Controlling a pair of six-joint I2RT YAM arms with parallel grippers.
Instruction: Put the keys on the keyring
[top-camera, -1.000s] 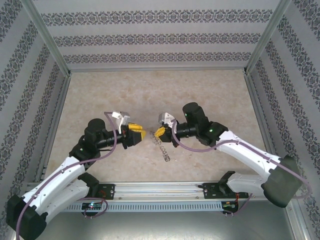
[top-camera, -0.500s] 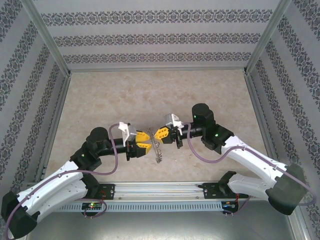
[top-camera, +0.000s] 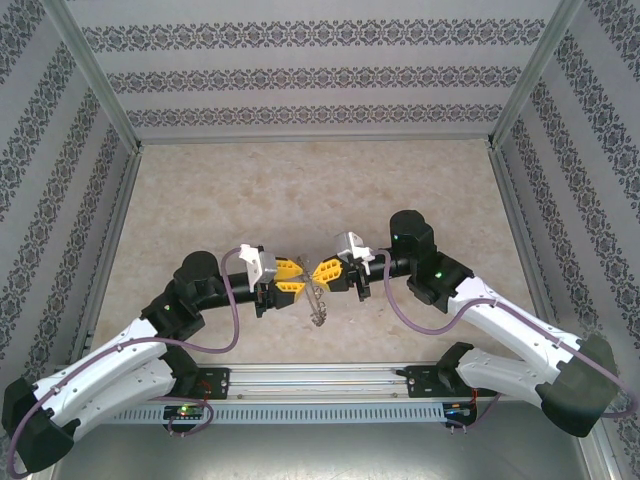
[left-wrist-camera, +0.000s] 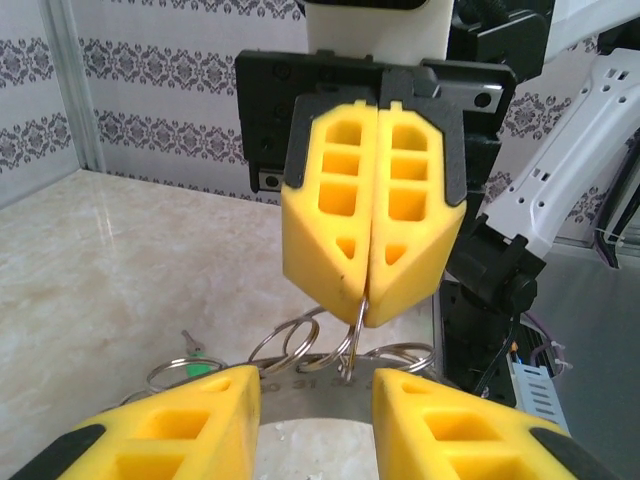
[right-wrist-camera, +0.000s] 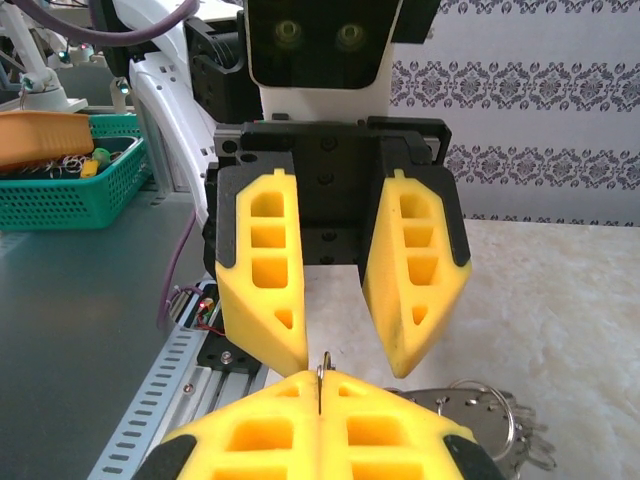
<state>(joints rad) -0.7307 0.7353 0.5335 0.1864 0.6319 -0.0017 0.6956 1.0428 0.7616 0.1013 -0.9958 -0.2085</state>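
My right gripper (top-camera: 325, 272) is shut on one thin wire loop (left-wrist-camera: 357, 318) of the keyring (left-wrist-camera: 312, 388), a flat dark grey ring with silvery loops, which hangs below it above the table. The loop's top pokes out between my right gripper's (right-wrist-camera: 322, 392) closed pads. My left gripper (top-camera: 290, 278) faces it tip to tip and stands open. In the left wrist view its fingers (left-wrist-camera: 190, 425) flank the ring's grey band without touching the loop. The key's green head (left-wrist-camera: 201, 369) shows beside the loops at the lower left. In the right wrist view the keyring (right-wrist-camera: 470, 402) hangs to the right.
The beige marbled table (top-camera: 300, 190) is walled by patterned panels on three sides. An aluminium rail (top-camera: 320, 380) runs along the near edge. A green basket (right-wrist-camera: 70, 185) with small items sits off the table behind the left arm.
The left gripper moved closer to the right one, advancing right until it almost meets the right one's tips. The left jaws narrowed. The right stayed shut on the loop, the keyring swinging under it.
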